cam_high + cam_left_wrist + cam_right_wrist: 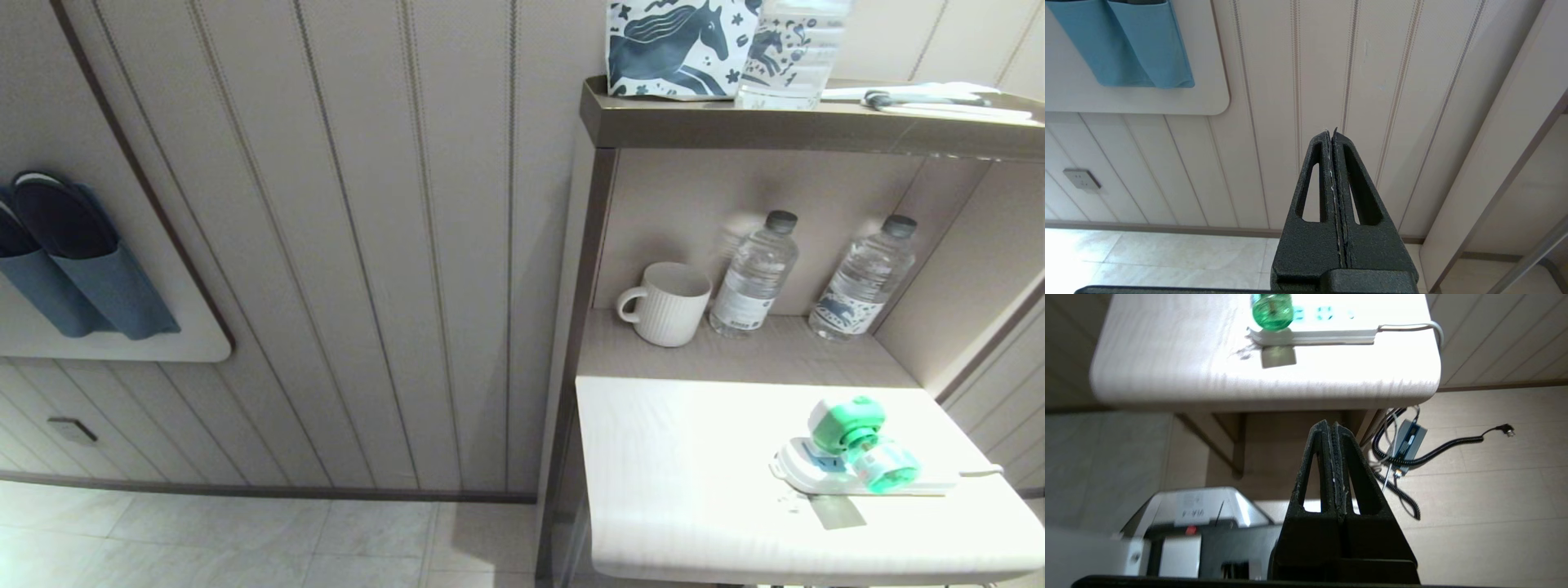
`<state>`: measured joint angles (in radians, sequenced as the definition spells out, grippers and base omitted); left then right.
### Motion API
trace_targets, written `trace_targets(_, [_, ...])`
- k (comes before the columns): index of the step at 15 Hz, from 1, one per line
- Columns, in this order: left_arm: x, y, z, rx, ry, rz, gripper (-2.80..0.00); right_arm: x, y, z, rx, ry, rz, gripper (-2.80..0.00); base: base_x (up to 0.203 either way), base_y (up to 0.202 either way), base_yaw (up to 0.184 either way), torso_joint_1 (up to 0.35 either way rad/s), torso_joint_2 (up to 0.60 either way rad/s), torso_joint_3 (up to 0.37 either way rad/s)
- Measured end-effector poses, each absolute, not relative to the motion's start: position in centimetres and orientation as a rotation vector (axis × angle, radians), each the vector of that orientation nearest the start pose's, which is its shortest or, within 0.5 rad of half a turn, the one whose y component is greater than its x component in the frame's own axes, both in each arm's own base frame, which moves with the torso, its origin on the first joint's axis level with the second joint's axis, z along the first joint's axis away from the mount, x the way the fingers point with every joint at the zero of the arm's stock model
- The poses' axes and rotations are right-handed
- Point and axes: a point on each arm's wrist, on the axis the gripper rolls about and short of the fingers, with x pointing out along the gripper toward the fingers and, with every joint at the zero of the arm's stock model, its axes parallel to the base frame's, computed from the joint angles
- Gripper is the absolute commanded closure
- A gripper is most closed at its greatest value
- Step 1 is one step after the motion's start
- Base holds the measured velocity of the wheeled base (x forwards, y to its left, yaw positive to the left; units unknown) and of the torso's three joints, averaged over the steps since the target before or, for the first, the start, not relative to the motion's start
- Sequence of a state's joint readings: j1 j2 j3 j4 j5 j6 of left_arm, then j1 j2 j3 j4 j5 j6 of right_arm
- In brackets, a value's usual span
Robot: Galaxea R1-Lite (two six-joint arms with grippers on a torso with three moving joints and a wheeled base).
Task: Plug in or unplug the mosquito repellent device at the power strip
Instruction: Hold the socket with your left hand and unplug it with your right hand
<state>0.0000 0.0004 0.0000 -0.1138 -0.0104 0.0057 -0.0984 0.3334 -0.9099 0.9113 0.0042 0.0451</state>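
Green-and-white mosquito repellent device (859, 441), white power strip (804, 474) with light-blue sockets, white ribbed mug (665, 304), blue horse-print bag (682, 47)

Beige panelled wall (367, 245), pale tiled floor (204, 539), brown shelf unit (735, 122).

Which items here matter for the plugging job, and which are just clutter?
Job: white-and-green mosquito repellent device with translucent green bottle; flat white power strip with light-blue sockets.
Clutter: white ribbed mug; two clear water bottles; blue wall-hung slippers.
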Motion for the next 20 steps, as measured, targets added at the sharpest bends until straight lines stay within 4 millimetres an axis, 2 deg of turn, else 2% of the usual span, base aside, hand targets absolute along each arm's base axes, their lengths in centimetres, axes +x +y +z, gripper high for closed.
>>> trace_targets(2, [-2.3,0.0,8.7,0.007,-0.113,-0.010,0.00,-6.3,0.6,20.5,0.069,0.293,-0.163,0.00,0.000,0.000,0.000,0.000,0.00,0.000])
trace_targets(4, [-2.3,0.0,8.7,0.007,-0.114,-0.011,0.00,-5.2,0.5,19.6,0.091,0.231,-0.219,0.00,0.000,0.000,0.000,0.000,0.00,0.000])
trace_targets(8, [-2.3,0.0,8.7,0.007,-0.114,-0.011,0.00,-3.6,0.3,16.8,-0.021,0.229,-0.107,0.00,0.000,0.000,0.000,0.000,0.00,0.000])
trace_targets(11, [-2.3,0.0,8.7,0.006,-0.113,-0.010,0.00,-3.8,0.1,13.5,-0.083,0.176,-0.027,0.00,0.000,0.000,0.000,0.000,0.00,0.000])
trace_targets(13, [-2.3,0.0,8.7,0.006,-0.114,-0.011,0.00,-3.8,0.0,10.8,-0.069,0.156,-0.005,0.00,0.000,0.000,0.000,0.000,0.00,0.000])
trace_targets(15, [-2.3,0.0,8.7,0.006,-0.113,-0.010,0.00,-3.2,0.0,9.1,-0.051,0.110,0.000,0.00,0.000,0.000,0.000,0.000,0.00,0.000])
trace_targets(18, [-2.3,0.0,8.7,0.007,-0.114,-0.010,0.00,-2.4,0.0,8.0,-0.063,0.001,0.005,0.00,0.000,0.000,0.000,0.000,0.00,0.000])
trace_targets(20, [-2.3,0.0,8.7,0.007,-0.114,-0.010,0.00,-2.3,0.0,7.7,-0.072,-0.005,0.016,0.00,0.000,0.000,0.000,0.000,0.00,0.000])
